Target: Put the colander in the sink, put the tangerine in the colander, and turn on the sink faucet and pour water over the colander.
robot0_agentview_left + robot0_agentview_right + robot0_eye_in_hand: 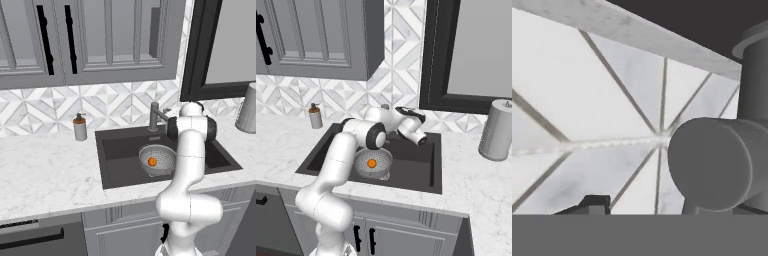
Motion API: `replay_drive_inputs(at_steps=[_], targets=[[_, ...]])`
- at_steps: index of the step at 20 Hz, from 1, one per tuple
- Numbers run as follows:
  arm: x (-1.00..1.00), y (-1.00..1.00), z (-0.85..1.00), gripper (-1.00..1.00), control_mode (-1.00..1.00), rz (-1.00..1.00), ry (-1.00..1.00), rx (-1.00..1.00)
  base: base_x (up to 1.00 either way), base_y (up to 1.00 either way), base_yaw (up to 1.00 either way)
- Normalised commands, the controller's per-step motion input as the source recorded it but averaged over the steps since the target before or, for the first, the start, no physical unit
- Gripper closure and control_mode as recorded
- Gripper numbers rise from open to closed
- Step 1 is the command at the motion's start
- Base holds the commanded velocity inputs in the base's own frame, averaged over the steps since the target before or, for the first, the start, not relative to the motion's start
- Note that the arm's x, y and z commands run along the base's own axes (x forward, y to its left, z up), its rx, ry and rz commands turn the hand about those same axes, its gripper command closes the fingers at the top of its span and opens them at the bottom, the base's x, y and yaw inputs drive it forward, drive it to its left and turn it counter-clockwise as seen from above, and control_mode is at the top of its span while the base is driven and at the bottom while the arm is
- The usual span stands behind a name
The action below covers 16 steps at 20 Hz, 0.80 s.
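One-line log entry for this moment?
colander: in sink | tangerine: inside colander | tool: near sink faucet, state unclear | water: none visible

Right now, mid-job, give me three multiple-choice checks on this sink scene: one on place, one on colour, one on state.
1. Where is the colander?
A. On the left counter
B. In the sink
C. Beside the paper towel roll

2. What colour is the fruit in the colander?
A. Orange
B. Green
C. Red

3. Is water running from the sink faucet?
A. Yes, a stream falls
B. No stream shows
C. The sink is flooded

Answers: 1 B, the mesh bowl sits in the dark basin. 2 A, the tangerine is bright orange. 3 B, no water shows below the spout.
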Motion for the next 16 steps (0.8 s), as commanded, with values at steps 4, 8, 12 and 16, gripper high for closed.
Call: replay_drive_inputs(at_steps=[4, 8, 12, 16], targets=[[0.28, -0.54, 0.0, 1.0, -1.0, -0.12, -0.02, 0.07, 0.0, 0.0, 0.0], [0.54, -0.75, -0.04, 1.0, -1.0, -0.23, 0.0, 0.05, 0.0, 0.0, 0.0], [0.59, -0.99, -0.29, 1.0, -1.0, -0.35, 0.0, 0.0, 0.0, 0.0, 0.0], [0.74, -1.0, -0.3, 1.0, -1.0, -0.44, 0.07, 0.0, 0.0, 0.0, 0.0]])
